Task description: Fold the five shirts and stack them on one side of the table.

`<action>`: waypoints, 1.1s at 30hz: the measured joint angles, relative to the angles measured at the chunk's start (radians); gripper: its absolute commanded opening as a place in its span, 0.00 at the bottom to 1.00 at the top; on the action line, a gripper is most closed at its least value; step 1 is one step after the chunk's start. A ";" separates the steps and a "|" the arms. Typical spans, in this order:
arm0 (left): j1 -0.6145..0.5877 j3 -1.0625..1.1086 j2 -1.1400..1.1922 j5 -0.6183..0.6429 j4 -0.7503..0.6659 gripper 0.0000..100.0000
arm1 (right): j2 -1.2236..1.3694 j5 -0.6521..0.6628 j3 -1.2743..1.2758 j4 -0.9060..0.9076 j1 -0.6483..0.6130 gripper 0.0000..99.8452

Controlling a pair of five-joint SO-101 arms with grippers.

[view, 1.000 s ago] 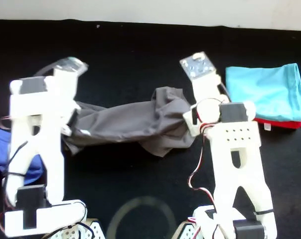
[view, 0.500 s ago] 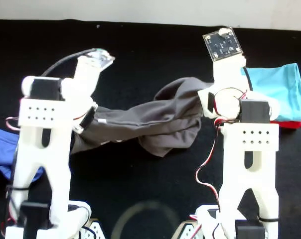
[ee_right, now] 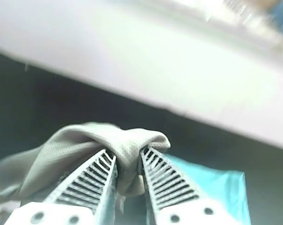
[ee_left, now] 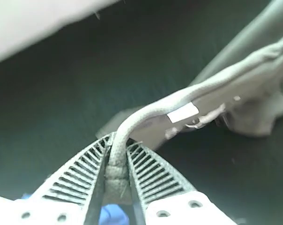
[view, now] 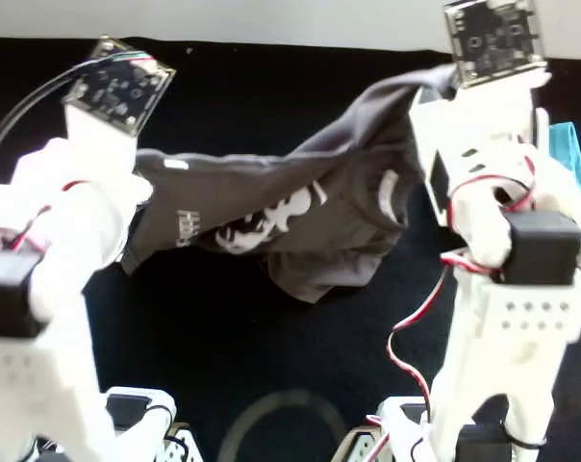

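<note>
Grey shirt (view: 300, 207) hangs above table (view: 271, 96); left gripper (ee_left: 118, 143) pinches thin seam edge, right gripper (ee_right: 127, 153) pinches bunched fold at opposite end. Risk: tension pulls thin edge free, shirt drops crumpled onto table; sagging middle likely folds unevenly
</note>
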 measured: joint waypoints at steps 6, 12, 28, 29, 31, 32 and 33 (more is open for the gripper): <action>0.002 0.000 -0.101 0.000 -0.060 0.01 | 0.000 0.000 -0.195 0.000 0.003 0.01; 0.003 0.058 -0.112 0.000 -0.066 0.01 | -0.002 0.000 -0.356 0.000 0.003 0.01; -0.054 -0.104 -0.112 0.000 -0.158 0.01 | -0.003 0.068 -0.517 0.017 0.003 0.01; -0.054 -0.124 -0.112 0.000 -0.158 0.01 | -0.003 0.068 -0.517 0.018 0.003 0.01; -0.054 -0.163 -0.112 0.000 -0.160 0.01 | -0.003 0.068 -0.517 0.018 0.003 0.01; -0.054 -0.181 -0.112 0.000 -0.160 0.01 | -0.003 0.071 -0.517 0.018 0.003 0.01; -0.054 -0.199 -0.114 0.000 -0.160 0.01 | -0.003 0.071 -0.517 0.018 0.003 0.01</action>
